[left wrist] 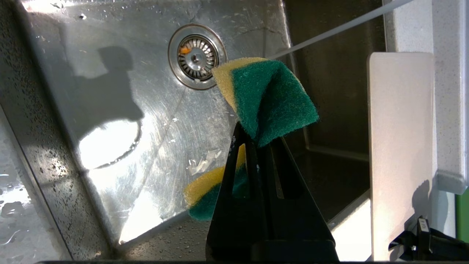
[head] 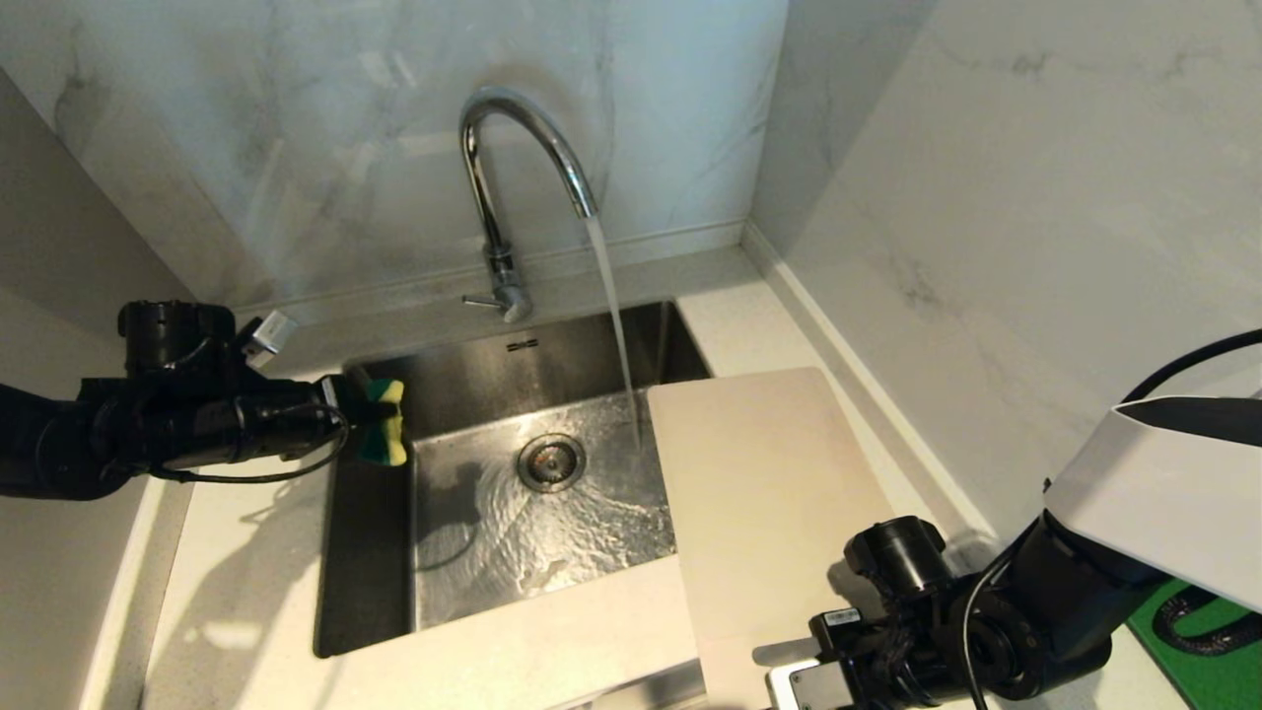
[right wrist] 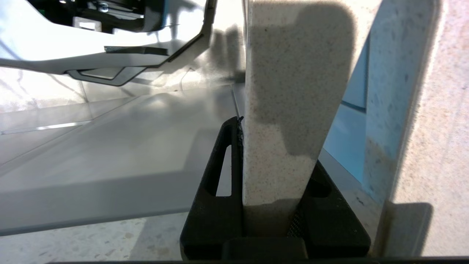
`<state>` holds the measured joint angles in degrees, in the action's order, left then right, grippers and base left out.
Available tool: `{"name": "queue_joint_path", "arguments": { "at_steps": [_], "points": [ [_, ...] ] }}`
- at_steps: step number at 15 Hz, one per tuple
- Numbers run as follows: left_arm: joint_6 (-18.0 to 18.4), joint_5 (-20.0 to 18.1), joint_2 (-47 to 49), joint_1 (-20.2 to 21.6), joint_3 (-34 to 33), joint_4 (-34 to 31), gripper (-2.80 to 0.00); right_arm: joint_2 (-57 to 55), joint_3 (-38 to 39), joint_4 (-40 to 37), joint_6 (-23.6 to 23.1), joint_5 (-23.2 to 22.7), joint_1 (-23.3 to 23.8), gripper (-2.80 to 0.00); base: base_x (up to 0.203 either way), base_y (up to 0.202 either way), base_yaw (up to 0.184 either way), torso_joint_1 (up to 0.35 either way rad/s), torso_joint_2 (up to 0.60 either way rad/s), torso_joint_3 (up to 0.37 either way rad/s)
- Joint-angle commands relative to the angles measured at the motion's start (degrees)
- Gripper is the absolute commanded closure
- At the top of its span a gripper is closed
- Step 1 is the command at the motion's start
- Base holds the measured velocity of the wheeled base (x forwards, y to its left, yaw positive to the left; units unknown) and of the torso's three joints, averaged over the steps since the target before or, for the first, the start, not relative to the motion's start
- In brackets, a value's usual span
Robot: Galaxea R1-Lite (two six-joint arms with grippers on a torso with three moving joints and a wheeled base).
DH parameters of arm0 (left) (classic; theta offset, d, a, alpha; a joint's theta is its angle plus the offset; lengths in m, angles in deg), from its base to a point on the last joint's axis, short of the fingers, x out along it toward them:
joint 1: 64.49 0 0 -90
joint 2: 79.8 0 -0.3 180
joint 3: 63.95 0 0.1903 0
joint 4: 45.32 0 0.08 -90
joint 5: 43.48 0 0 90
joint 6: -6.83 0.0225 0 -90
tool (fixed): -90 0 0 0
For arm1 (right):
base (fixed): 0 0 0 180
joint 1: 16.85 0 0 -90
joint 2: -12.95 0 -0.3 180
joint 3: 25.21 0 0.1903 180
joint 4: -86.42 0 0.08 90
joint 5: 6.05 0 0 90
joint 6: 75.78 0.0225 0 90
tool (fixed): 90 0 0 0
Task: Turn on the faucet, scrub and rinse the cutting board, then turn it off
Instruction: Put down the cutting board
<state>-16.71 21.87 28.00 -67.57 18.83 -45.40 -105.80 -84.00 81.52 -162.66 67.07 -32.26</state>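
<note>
At three o'clock of the sink (head: 365, 552), your right gripper (right wrist: 273, 172) clamps the cutting board (head: 759, 493); at nine, your left gripper (left wrist: 256, 143) pinches a sponge (left wrist: 271, 99); faucet (head: 513, 148) runs.

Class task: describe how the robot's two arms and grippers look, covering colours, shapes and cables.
Both arms are black with round joints and looping black cables. The right arm wears a white shell. Each gripper, left and right, has black, tapering fingers; the right's have slots.
</note>
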Motion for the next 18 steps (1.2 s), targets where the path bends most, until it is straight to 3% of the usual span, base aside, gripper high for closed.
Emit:
{"name": "queue_joint_path", "arguments": {
  "at_steps": [1,2,18],
  "points": [
    [-0.13,-0.13,0.13,0.01,0.00,0.18,0.00,-0.86,-0.25,0.02,-0.57,-0.05,-0.69,0.00,0.000,0.000,0.000,0.000,0.00,0.000],
    [-0.11,-0.13,0.13,0.01,0.00,0.18,0.00,-0.69,-0.29,0.03,-0.57,-0.08,-0.94,-2.80,0.000,0.000,0.000,0.000,0.00,0.000],
    [-0.28,-0.13,-0.31,-0.87,-0.27,0.09,0.00,15.37,7.45,-0.19,-0.57,-0.59,-1.80,-2.80,0.000,0.000,0.000,0.000,0.00,0.000]
  ]
}}
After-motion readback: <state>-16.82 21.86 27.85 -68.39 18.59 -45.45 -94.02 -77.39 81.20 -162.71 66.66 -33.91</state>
